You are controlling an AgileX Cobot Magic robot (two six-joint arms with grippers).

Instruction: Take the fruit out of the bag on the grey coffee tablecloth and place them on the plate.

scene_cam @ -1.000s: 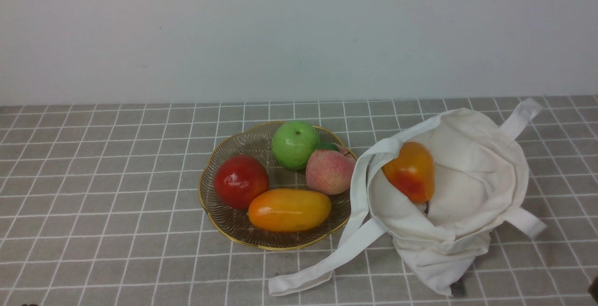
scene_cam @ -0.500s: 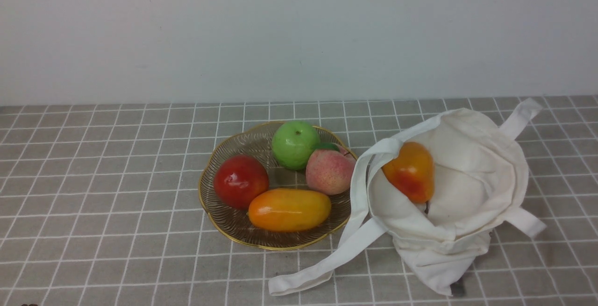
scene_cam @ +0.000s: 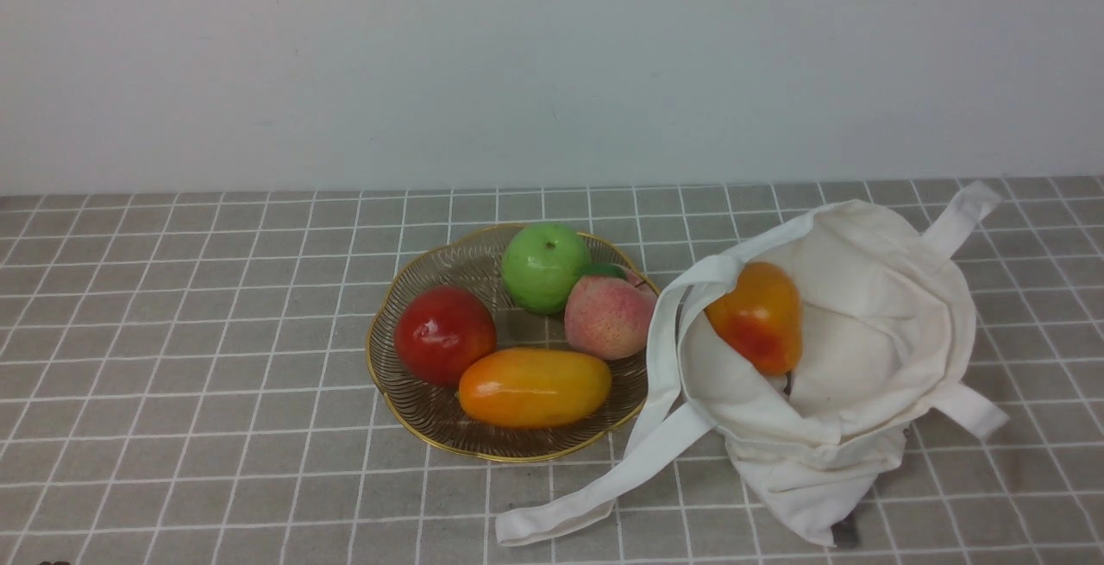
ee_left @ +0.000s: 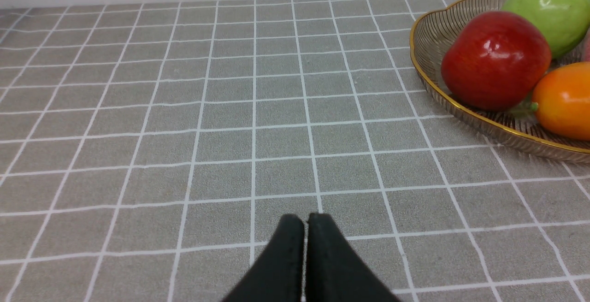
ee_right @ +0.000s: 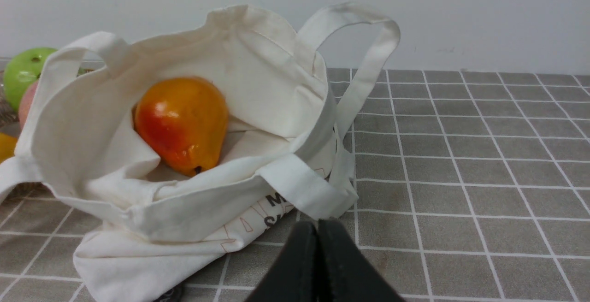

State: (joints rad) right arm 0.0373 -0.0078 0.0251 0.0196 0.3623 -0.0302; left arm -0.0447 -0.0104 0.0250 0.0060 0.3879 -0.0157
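The off-white cloth bag (scene_cam: 871, 358) lies open at the right on the grey checked tablecloth (scene_cam: 190, 315). The stubby orange-yellow fruit with a red blush (scene_cam: 759, 317) rests inside it, also in the right wrist view (ee_right: 182, 124). The green apple (scene_cam: 545, 267) sits at the back of the ribbed glass plate (scene_cam: 414, 414) with the gold rim. My left gripper (ee_left: 305, 221) is shut and empty, low over bare cloth, apart from the plate (ee_left: 433, 34). My right gripper (ee_right: 317, 228) is shut and empty, just in front of the bag (ee_right: 193, 210). Neither gripper shows in the front view.
The plate also holds a dark red apple (scene_cam: 444, 334), a longer oval orange-yellow fruit (scene_cam: 535, 388) and a pink peach (scene_cam: 609, 317). A long white strap (scene_cam: 595, 483) of the bag trails over the cloth in front of the plate. A pale wall stands behind.
A dark shape at the front view's lower right corner one second ago has left the picture. The fruit, bag and plate have not moved.
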